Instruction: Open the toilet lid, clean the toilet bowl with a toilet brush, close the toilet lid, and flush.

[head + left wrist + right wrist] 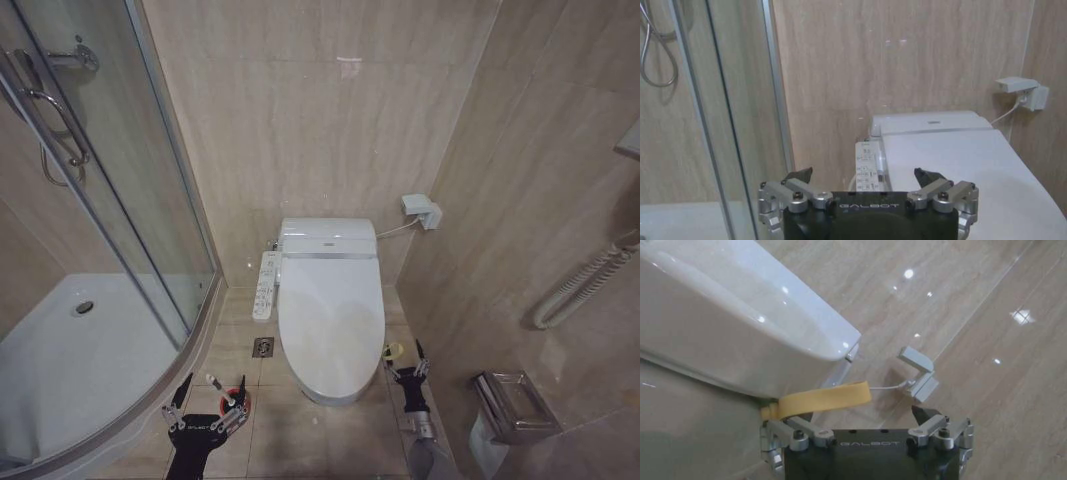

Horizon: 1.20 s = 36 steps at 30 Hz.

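The toilet lid (331,315) lies shut over the toilet bowl, hiding the bowl's inside; it also shows as toilet lid (960,165) and toilet lid (720,295). A yellow strap (825,399) hangs from the lid's right edge, seen too as strap (393,351). My right gripper (409,366) is open on the toilet's right side, right gripper (863,416) with the strap across one fingertip. My left gripper (205,398) is open low on the toilet's left, left gripper (863,175) facing the back wall. Just behind it stands the red holder (238,405) with the toilet brush handle (214,381).
A glass shower enclosure (120,200) with its white tray (70,350) fills the left. A control panel (265,285) juts from the toilet's left side. A floor drain (263,347) lies beside it. A wall socket (423,211), a coiled hose (585,290) and a paper holder (512,405) are on the right.
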Available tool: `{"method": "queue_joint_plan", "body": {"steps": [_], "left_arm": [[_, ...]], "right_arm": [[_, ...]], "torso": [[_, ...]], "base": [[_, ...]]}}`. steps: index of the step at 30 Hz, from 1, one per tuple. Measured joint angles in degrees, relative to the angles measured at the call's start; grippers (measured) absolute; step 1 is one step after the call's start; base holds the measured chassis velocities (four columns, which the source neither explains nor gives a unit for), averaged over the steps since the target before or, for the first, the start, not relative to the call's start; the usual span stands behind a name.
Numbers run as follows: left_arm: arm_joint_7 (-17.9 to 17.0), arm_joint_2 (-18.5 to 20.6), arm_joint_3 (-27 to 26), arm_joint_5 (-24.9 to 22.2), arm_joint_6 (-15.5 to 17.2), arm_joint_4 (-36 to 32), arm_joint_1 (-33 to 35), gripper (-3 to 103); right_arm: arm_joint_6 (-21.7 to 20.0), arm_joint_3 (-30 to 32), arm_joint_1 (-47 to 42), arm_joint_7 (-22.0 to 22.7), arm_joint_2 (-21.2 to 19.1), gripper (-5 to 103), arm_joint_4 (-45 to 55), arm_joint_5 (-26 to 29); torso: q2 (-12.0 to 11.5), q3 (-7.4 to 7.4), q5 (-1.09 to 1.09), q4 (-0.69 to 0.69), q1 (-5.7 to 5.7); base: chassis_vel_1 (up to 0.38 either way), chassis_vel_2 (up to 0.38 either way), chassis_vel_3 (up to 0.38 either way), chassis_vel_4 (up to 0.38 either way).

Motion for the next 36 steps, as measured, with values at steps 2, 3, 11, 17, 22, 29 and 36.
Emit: {"method": "queue_joint_plan", "body": {"steps": [2, 3, 11, 17, 22, 29, 36], "left_arm": [[0.00, 0.00, 0.00, 0.00, 0.00, 0.00, 0.00, 99], [0.00, 0.00, 0.00, 0.00, 0.00, 0.00, 0.00, 99], [0.00, 0.00, 0.00, 0.00, 0.00, 0.00, 0.00, 99], [0.00, 0.00, 0.00, 0.00, 0.00, 0.00, 0.00, 99], [0.00, 0.00, 0.00, 0.00, 0.00, 0.00, 0.00, 99], [0.00, 0.00, 0.00, 0.00, 0.00, 0.00, 0.00, 99], [0.00, 0.00, 0.00, 0.00, 0.00, 0.00, 0.00, 99]], "right_arm": [[0.00, -0.01, -0.16, 0.00, 0.00, 96, 0.05, -0.12], [0.00, -0.01, -0.16, 0.00, 0.00, 96, 0.05, -0.12], [0.00, -0.03, -1.05, 0.41, 0.03, 96, 0.46, -0.53], [0.00, 0.00, -1.97, 1.00, 0.12, 96, 1.52, -0.53], [0.00, -0.02, -2.12, 1.67, 0.24, 96, 1.35, -1.06], [0.00, -0.08, -2.18, 2.75, 0.31, 96, 1.32, -2.09], [0.00, 0.01, -3.42, 3.10, 0.26, 96, 3.52, -1.64]], "torso": [[0.00, 0.00, 0.00, 0.00, 0.00], [0.00, 0.00, 0.00, 0.00, 0.00], [0.00, 0.00, 0.00, 0.00, 0.00], [0.00, 0.00, 0.00, 0.00, 0.00], [0.00, 0.00, 0.00, 0.00, 0.00], [0.00, 0.00, 0.00, 0.00, 0.00], [0.00, 0.00, 0.00, 0.00, 0.00]], "base": [[0.000, 0.000, 0.000, 0.000], [0.000, 0.000, 0.000, 0.000], [0.000, 0.000, 0.000, 0.000], [0.000, 0.000, 0.000, 0.000], [0.000, 0.000, 0.000, 0.000], [0.000, 0.000, 0.000, 0.000], [0.000, 0.000, 0.000, 0.000]]}}
